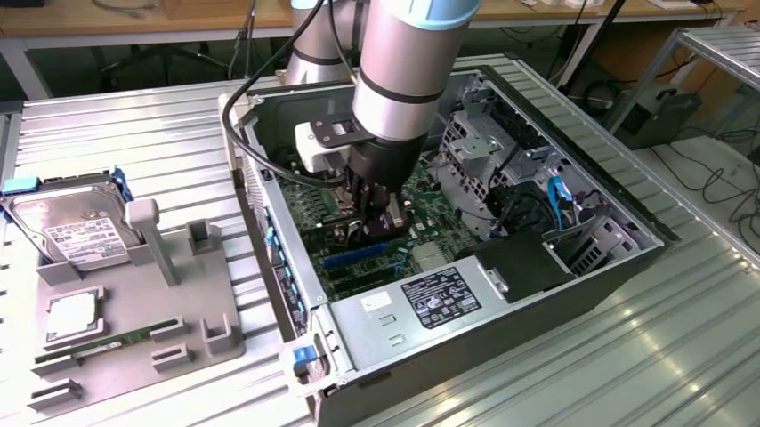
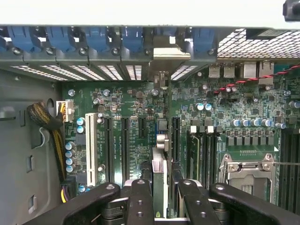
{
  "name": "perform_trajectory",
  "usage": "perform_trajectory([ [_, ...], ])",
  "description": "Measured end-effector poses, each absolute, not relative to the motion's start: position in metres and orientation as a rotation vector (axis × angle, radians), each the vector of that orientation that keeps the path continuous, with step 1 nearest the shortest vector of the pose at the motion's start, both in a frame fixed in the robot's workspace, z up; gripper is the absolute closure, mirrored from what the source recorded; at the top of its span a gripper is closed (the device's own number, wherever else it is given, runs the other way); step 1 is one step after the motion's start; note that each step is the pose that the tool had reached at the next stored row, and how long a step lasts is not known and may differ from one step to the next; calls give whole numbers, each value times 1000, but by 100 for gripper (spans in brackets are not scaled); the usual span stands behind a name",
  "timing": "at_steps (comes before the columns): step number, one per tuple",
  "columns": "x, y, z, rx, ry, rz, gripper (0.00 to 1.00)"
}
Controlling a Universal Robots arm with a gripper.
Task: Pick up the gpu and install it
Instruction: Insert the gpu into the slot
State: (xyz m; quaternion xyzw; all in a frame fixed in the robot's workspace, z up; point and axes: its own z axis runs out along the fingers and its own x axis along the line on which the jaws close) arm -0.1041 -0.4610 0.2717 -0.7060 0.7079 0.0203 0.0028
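Note:
The gpu [image 2: 160,171] shows edge-on as a slim card running between my two black fingers [image 2: 139,201], and my gripper [image 2: 166,202] is shut on it. Its silver bracket [image 2: 165,54] stands at the case's rear slot openings, beside the blue latches. The card hangs upright over the black expansion slots of the green motherboard [image 2: 136,101]; whether it is seated in a slot I cannot tell. In the exterior view my gripper [image 1: 372,227] reaches down inside the open computer case [image 1: 618,267], just above a blue slot [image 1: 356,258], and the card is mostly hidden by the fingers.
On the exterior view's left a grey holder tray [image 1: 208,320] carries a silver hard drive [image 1: 77,227], a processor chip [image 1: 74,318] and a green memory stick [image 1: 101,345]. Inside the case are the power supply [image 1: 433,298], a drive cage [image 1: 475,147], the processor socket [image 2: 248,176] and a cable bundle [image 2: 44,117].

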Motion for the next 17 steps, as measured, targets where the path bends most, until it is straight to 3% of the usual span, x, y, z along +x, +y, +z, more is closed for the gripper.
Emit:
perform_trajectory([
  [17, -104, -461, 268, -2201, 2249, 46, 74],
])
